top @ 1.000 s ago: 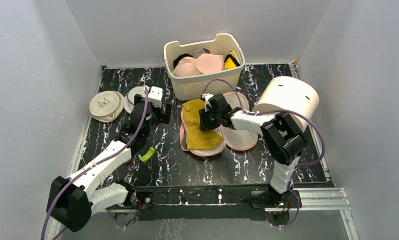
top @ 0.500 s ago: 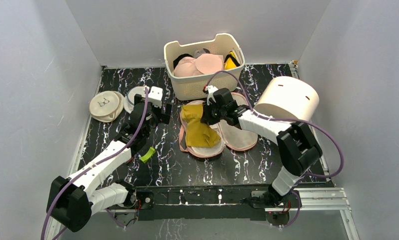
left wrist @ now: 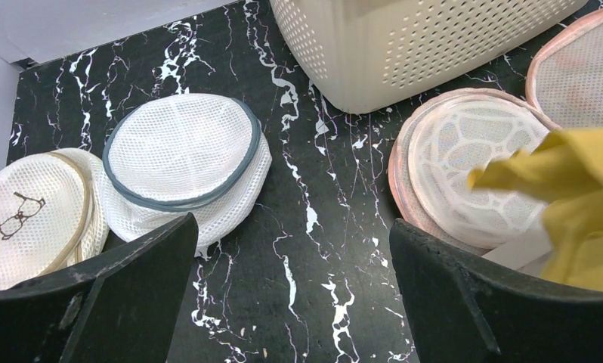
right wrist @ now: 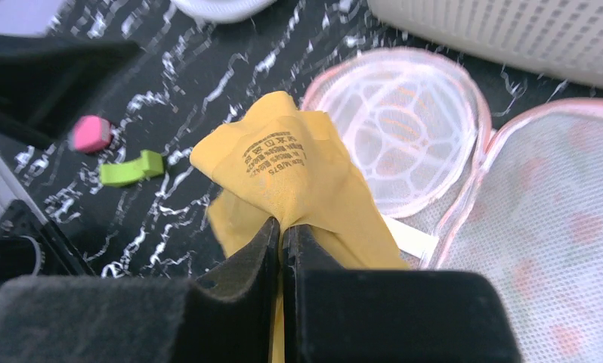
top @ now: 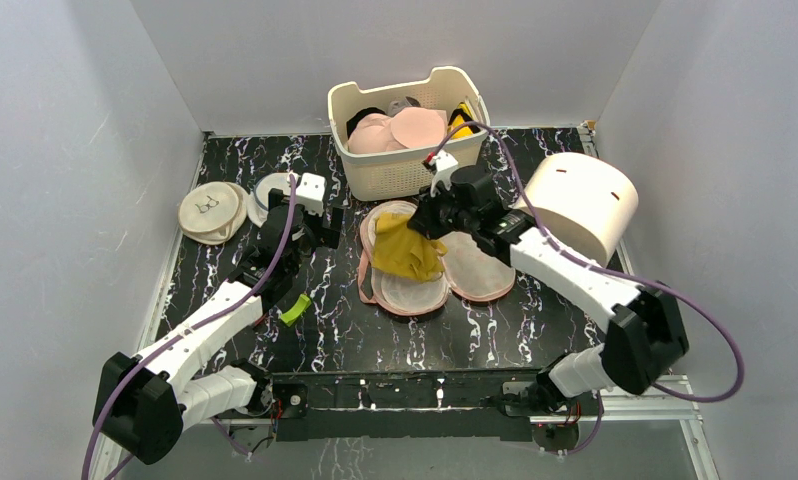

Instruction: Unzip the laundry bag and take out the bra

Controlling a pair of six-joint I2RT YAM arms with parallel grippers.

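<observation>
The laundry bag (top: 475, 275) lies open in front of the basket, its pink-edged mesh lobes spread flat. It also shows in the left wrist view (left wrist: 465, 151) and the right wrist view (right wrist: 555, 197). My right gripper (top: 427, 215) is shut on the mustard-yellow bra (top: 405, 252) and holds it bunched above the bag's left lobe. In the right wrist view the jaws (right wrist: 283, 227) pinch a fold of the bra (right wrist: 283, 162). My left gripper (top: 320, 225) is open and empty over bare table left of the bag; its wrist view (left wrist: 291, 287) shows the bra's edge (left wrist: 578, 189).
A cream slotted basket (top: 405, 175) with pale pink cups stands behind the bag. Two round white mesh discs (top: 212, 212) (top: 267, 195) lie at the back left. A white cylinder (top: 580, 200) sits at the right. A green clip (top: 295, 308) lies by the left arm.
My right gripper has lifted the bra off the open bag and moved it up; the bra now hangs bunched. The left arm has not moved.
</observation>
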